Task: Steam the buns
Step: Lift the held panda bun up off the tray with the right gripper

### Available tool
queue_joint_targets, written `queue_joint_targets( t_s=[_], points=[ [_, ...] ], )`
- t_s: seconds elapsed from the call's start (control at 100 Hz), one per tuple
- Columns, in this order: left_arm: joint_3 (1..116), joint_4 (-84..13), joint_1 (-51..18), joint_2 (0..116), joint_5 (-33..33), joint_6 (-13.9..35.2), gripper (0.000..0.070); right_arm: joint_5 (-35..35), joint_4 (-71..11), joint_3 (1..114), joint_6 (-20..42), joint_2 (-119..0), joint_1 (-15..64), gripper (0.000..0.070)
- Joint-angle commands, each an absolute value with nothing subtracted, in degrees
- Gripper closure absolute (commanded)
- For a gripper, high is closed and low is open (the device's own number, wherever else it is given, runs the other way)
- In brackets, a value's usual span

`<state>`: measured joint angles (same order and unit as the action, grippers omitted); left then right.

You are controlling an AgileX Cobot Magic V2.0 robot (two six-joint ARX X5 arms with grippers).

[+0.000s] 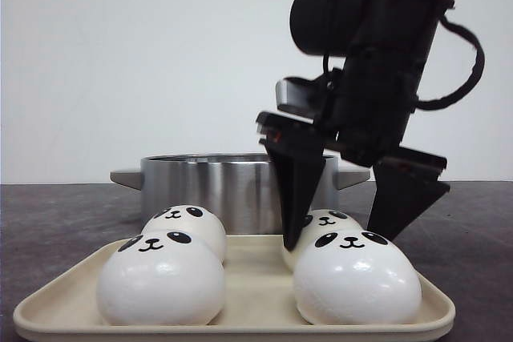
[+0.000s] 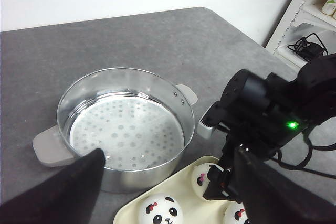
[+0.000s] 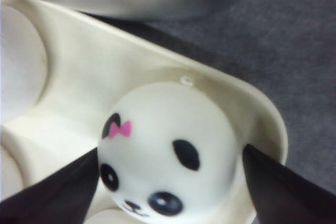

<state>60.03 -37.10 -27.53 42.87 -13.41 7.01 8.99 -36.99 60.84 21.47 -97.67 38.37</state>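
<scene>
No writing shows on anything. The right hand point(image 1: 365, 226) points down, fingers apart, straddling the rear right bun point(image 1: 325, 222), one of four panda-faced buns point(image 1: 160, 278) on the cream tray point(image 1: 240, 322). The left hand's point(image 2: 173, 192) fingers are spread above the table point(image 2: 131, 35). A steel pot point(image 1: 216, 182) stands behind the tray.

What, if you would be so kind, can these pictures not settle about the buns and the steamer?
- Front view: the pot interior sits behind its wall.
- Front view: the back right bun is mostly behind the right gripper and the front bun.
- Left wrist view: the tray is cut off.
</scene>
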Motion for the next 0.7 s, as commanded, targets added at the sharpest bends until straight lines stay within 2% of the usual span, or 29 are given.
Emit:
queue_joint_targets(
  t_s=[0.0, 0.07, 0.18, 0.31, 0.6, 0.69],
  points=[
    [60.80, -36.73, -27.83, 43.33, -13.34, 6.96, 0.0224, 8.71, -37.43, 61.54, 21.89, -98.91, 38.94, 0.0369],
    [60.80, -36.95, -27.83, 43.33, -13.34, 6.96, 0.0224, 8.71, -37.39, 61.54, 21.91, -98.91, 39.11, 0.0448],
    [60.80, -37.43, -27.83, 43.33, -13.34, 6.96, 0.0224, 8.62, -37.76, 61.54, 21.89, -98.91, 39.20, 0.0513],
    [60.80, -38.15, -27.83, 43.33, -13.34, 6.96, 0.0224, 8.51, -37.85, 61.54, 21.87, -98.89, 39.27, 0.0700],
    [60.80, -38.17, -27.83, 43.29, -13.34, 6.94, 0.0224, 9.08, -39.03, 62.92, 19.77, -94.35, 41.21, 0.0700],
    [60.80, -38.15, -27.81, 43.31, -13.32, 6.94, 0.0224, 11.20, -39.20, 64.20, 19.03, -91.26, 42.02, 0.0700]
  ],
)
